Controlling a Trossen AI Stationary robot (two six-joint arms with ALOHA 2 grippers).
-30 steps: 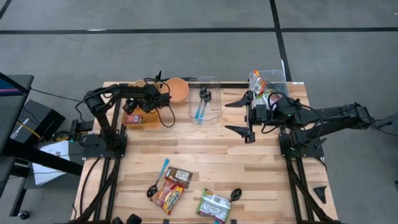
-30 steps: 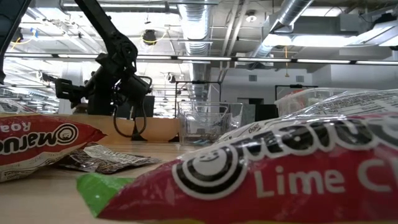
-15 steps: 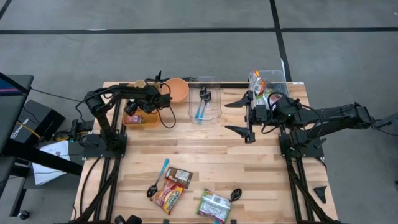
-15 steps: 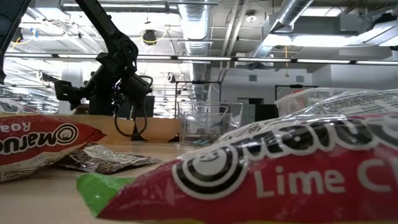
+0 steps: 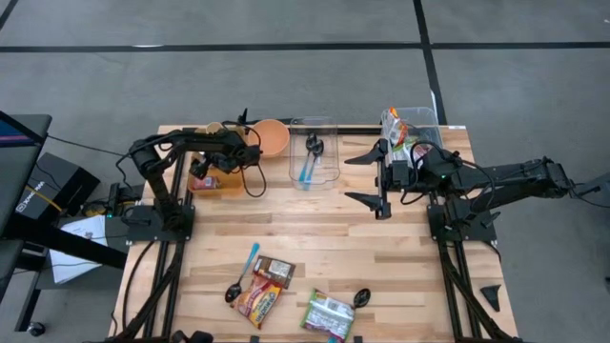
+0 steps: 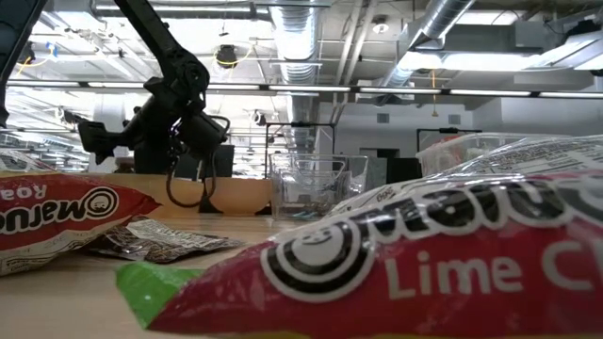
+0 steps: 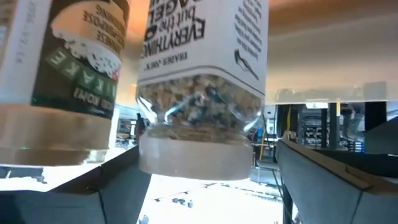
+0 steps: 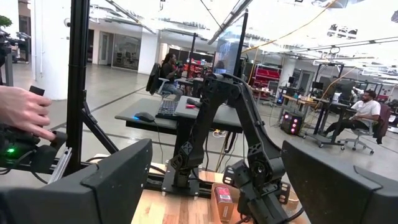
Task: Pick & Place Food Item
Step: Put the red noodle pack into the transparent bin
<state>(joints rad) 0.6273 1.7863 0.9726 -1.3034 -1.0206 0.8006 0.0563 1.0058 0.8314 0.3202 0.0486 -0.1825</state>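
left gripper sits over the far left of the wooden slat table, above the shallow orange tray beside the orange bowl. in the left wrist view a clear seasoning jar with a white printed label and a pale cap stands between the two fingers; there is a gap on each side, so the fingers stand apart and nothing is clamped. a second jar with a green label stands just beside it. the overhead view shows only a small red-topped item in that tray; cannot tell the jars apart there.

right gripper hangs idle at the far right, near the clear plastic bin holding packets, fingers spread wide, empty.

handling, as a judgement: the jar looks rigid, smooth-walled and moderately light, with loose granular fill. the glossy label and plastic or glass wall could slip under a weak pinch; the cap is narrower and a poorer hold. best to take it across the squarish body at the label, fingers square to its axis, keeping clear of the neighbouring jar, which is close enough to be knocked over.

near edge: red, brown and green soft food packets and spoons lie untouched.
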